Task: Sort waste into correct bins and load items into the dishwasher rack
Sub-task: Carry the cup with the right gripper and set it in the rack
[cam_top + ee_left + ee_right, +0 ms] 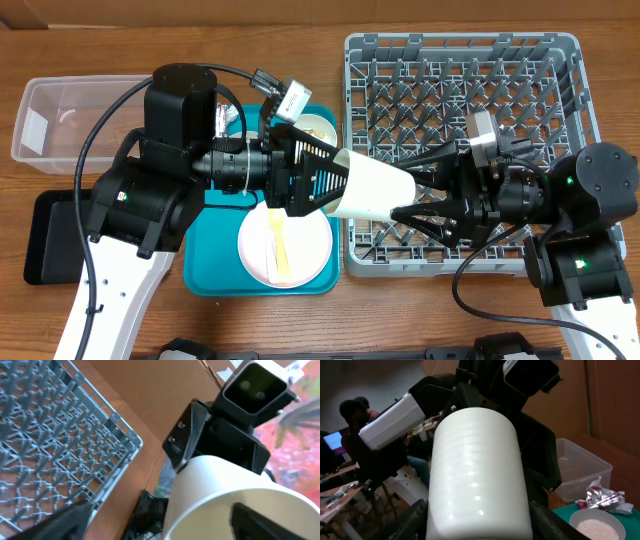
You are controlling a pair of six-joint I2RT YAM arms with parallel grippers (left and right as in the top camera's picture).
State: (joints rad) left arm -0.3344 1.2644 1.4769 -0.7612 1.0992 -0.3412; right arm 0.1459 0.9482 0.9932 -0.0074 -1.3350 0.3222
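Above the seam between teal plastic tray (205, 272) and large grey pegged plastic rack (562, 46), a smooth white tapered cup (372, 187) hangs sideways. Left gripper (322, 183) is spread at its mouth, right gripper (398, 193) clamps its base. Left wrist: the cup (220, 490) looms close. Right wrist: fingers (412, 521) flank it.

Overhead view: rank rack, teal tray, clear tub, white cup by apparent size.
1. dishwasher rack
2. teal tray, partly covered
3. clear tub
4. white cup, smallest even though held up nearer the camera
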